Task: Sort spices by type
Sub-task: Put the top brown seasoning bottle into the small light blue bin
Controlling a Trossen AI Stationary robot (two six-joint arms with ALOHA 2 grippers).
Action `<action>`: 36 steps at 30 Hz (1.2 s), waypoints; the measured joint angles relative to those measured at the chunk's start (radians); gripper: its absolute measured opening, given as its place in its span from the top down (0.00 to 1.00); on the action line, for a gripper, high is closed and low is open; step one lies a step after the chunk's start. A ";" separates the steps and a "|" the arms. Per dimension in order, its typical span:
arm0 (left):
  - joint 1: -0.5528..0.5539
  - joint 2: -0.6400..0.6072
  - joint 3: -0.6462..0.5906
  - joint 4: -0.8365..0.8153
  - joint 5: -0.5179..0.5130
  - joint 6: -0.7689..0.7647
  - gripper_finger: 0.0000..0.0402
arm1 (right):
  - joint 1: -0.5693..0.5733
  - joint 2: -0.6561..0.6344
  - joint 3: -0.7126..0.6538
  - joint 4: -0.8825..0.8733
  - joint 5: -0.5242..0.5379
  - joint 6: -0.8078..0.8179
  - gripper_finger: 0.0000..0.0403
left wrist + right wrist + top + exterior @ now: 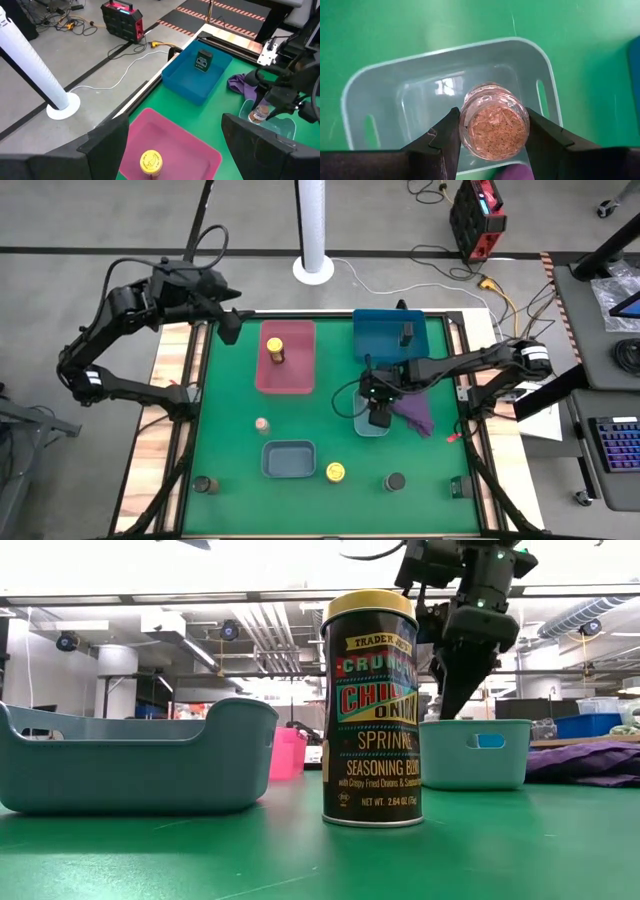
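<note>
A tiny pinkish-tan jar (494,121) sits clamped between the fingers of the right gripper (492,131), held over a pale grey tray (380,90) right of centre on the green table (230,480), just beside the purple cloth (414,414). The left gripper (175,137) hangs wide open and empty above the far left corner, near the pink tray (299,374) holding a yellow-lidded jar (275,349).

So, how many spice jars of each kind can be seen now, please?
Yellow-lidded jars: 2
Round dark-lidded jars: 2
Tan jars: 2
Dark rectangular jars: 2 in view
Total: 8
</note>
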 joint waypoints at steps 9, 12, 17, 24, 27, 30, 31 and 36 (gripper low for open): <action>0.000 0.004 0.000 0.030 0.000 0.000 0.25 | -0.003 0.074 0.000 0.012 -0.003 -0.025 0.59; 0.000 0.003 0.000 0.032 0.000 0.000 0.25 | -0.007 0.083 0.000 0.013 -0.003 -0.026 0.59; 0.000 0.005 0.000 0.032 0.000 0.000 0.25 | -0.021 0.089 0.000 0.014 -0.002 -0.012 0.59; 0.000 0.009 0.000 0.033 0.000 0.000 0.25 | -0.047 0.089 0.001 0.017 0.008 0.004 0.59; 0.000 0.009 0.000 0.033 0.000 0.000 0.25 | -0.053 0.095 0.001 0.017 0.020 0.003 0.59; 0.000 0.009 0.000 0.033 0.000 0.000 0.25 | -0.053 0.101 0.001 0.017 0.023 0.001 0.59; 0.000 0.009 0.000 0.033 0.000 0.000 0.25 | -0.053 0.102 0.001 0.017 0.023 0.001 0.59; 0.000 0.009 0.000 0.033 0.000 0.000 0.25 | -0.053 0.105 0.001 0.017 0.023 0.003 0.55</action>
